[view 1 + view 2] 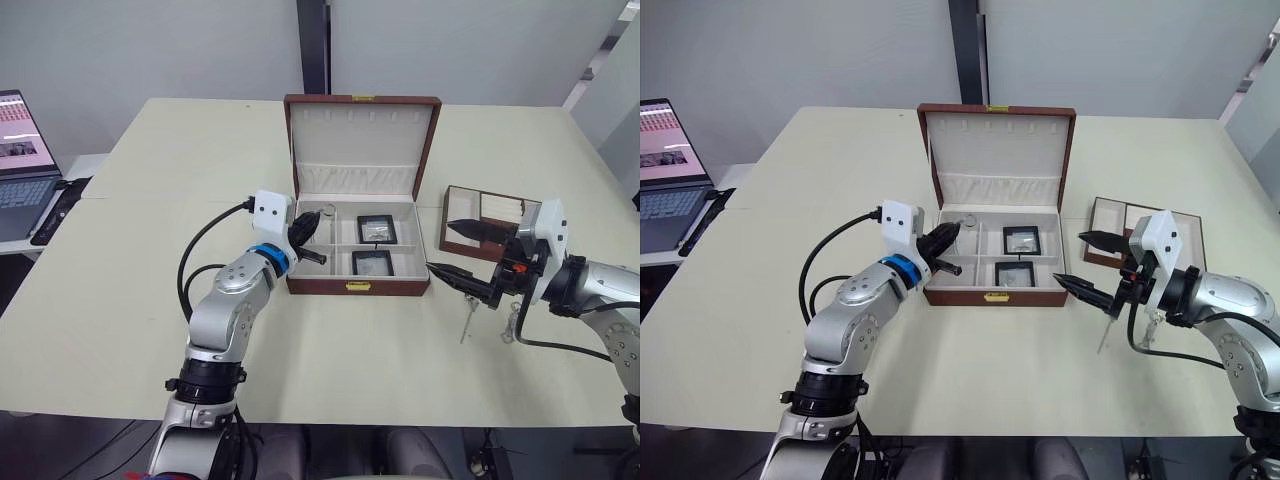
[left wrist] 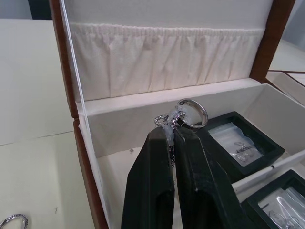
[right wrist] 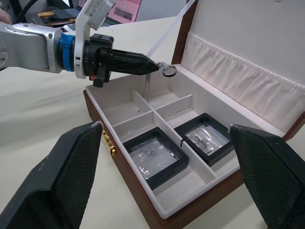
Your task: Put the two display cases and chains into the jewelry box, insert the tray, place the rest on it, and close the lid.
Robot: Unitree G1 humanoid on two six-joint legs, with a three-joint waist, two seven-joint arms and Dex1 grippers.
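An open jewelry box (image 1: 360,285) sat on a pale worktop (image 1: 150,300), its two right-hand compartments each holding a black display case (image 3: 205,139), their contents too small to make out. The left pincer (image 2: 172,138) hung over the box's rear-left compartment, pinched tight on a silvery chain (image 2: 164,120) with a ring (image 2: 192,112), most of the chain hidden behind its fingers. The right pincer (image 1: 457,252) was spread wide and empty beside the box, before a tray (image 1: 487,222) it partly hid, near small metal pieces (image 1: 467,322) hard to identify.

Contents of both display cases (image 2: 239,145) (image 2: 281,202) too small to identify.
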